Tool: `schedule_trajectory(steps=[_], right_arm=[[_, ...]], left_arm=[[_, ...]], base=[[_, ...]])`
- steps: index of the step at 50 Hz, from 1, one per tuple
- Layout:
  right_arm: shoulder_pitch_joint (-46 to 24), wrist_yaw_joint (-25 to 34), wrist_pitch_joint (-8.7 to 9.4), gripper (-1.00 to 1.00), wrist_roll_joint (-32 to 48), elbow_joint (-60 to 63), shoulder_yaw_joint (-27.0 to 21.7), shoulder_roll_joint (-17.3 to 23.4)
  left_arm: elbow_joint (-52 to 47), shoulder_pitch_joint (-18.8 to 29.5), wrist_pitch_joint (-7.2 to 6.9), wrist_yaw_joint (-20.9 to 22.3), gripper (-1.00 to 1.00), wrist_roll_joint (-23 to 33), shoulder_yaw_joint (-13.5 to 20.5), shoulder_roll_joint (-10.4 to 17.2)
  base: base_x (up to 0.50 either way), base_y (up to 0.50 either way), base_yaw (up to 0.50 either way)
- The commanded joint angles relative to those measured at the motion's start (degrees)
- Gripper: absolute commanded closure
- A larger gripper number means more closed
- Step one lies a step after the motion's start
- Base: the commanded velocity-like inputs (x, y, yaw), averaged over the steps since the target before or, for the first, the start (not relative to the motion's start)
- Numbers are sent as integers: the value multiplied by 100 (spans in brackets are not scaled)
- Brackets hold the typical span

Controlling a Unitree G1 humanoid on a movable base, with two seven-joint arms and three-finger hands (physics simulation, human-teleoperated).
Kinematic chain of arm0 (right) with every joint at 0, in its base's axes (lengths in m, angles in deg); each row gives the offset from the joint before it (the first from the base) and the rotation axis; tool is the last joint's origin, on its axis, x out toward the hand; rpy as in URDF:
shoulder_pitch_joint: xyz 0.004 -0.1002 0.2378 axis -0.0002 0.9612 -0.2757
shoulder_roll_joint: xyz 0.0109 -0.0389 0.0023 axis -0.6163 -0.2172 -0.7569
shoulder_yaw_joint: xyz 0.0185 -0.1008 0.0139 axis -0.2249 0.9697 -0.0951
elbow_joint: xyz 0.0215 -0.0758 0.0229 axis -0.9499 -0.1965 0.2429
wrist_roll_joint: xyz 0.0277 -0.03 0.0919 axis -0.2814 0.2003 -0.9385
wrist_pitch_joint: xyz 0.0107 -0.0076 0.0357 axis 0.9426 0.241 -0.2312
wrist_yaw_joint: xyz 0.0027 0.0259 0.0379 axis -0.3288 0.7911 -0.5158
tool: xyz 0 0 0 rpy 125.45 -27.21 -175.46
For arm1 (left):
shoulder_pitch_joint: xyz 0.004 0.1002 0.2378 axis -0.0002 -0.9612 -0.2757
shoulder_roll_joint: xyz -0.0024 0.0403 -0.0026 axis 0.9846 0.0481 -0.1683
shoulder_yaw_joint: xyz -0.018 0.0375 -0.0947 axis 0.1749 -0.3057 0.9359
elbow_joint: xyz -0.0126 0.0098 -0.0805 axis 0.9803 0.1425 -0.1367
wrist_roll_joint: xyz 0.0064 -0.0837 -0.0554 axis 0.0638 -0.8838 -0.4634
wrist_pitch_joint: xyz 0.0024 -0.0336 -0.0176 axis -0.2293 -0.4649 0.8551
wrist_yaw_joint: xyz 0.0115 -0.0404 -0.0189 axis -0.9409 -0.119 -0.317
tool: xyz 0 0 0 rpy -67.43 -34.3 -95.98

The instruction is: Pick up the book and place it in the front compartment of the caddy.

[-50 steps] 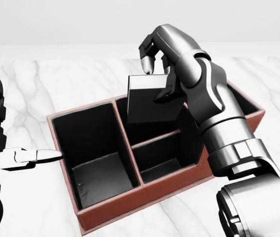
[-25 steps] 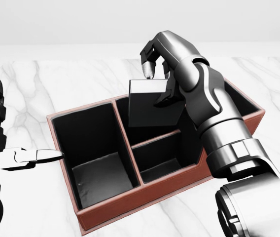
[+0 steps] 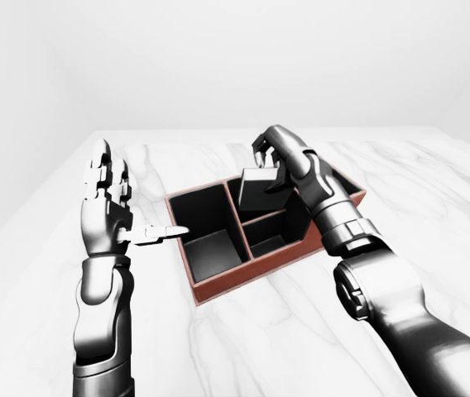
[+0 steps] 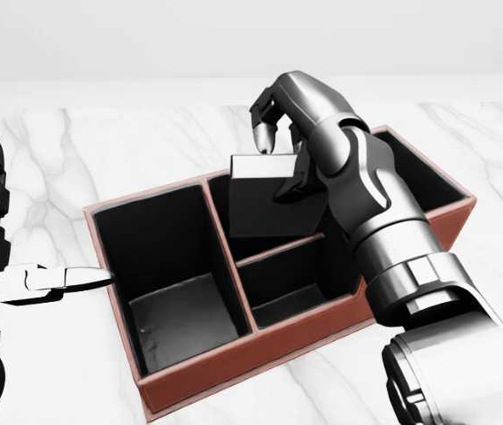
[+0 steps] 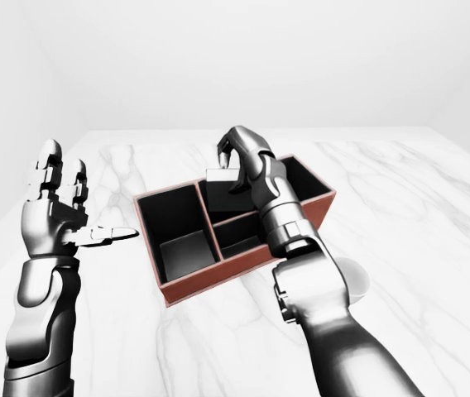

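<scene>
At the bottom right of the head view, the right arm is seen reaching up over the caddy, which rests on the marble desk. The caddy is a red-brown box with dark insides, divided into one large compartment on the view's left, two smaller ones in the middle and a further one at the right, largely hidden by the arm. At the left edge, the left robot hand is held upright beside the caddy, its fingers spread wide and its thumb pointed toward the caddy's left wall; nothing is held in it. Further up, the book is gripped by the right robot hand, whose fingers are closed over its top edge. The book is held upright, its lower part sunk into the upper middle compartment. Beyond the desk, only a plain pale wall is seen.
</scene>
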Motion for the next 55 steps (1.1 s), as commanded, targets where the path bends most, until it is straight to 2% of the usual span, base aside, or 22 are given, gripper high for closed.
schedule_trajectory(steps=[1,14,22,29,45,55], right_arm=[[-41,-144,-114,100,86,-2,-101,-37],[-64,-320,-401,100,52,-131,-113,-46],[-80,-408,-500,100,61,-172,-104,-22],[-68,-368,-486,100,83,-147,-100,-16],[-127,-496,-666,100,96,-189,-120,38],[-148,-576,-880,100,95,-210,-114,30]], left_arm=[[-4,0,0,0,-100,0,0,1],[-4,0,0,1,-100,0,0,1],[74,-9,0,10,-100,23,-19,-11],[83,-6,0,12,-100,20,-14,-9],[17,-22,0,5,-100,20,-14,-12],[26,-28,0,6,-100,29,-17,-17]], base=[[0,0,0],[0,0,0],[0,0,0],[0,0,0],[0,0,0],[0,0,0]])
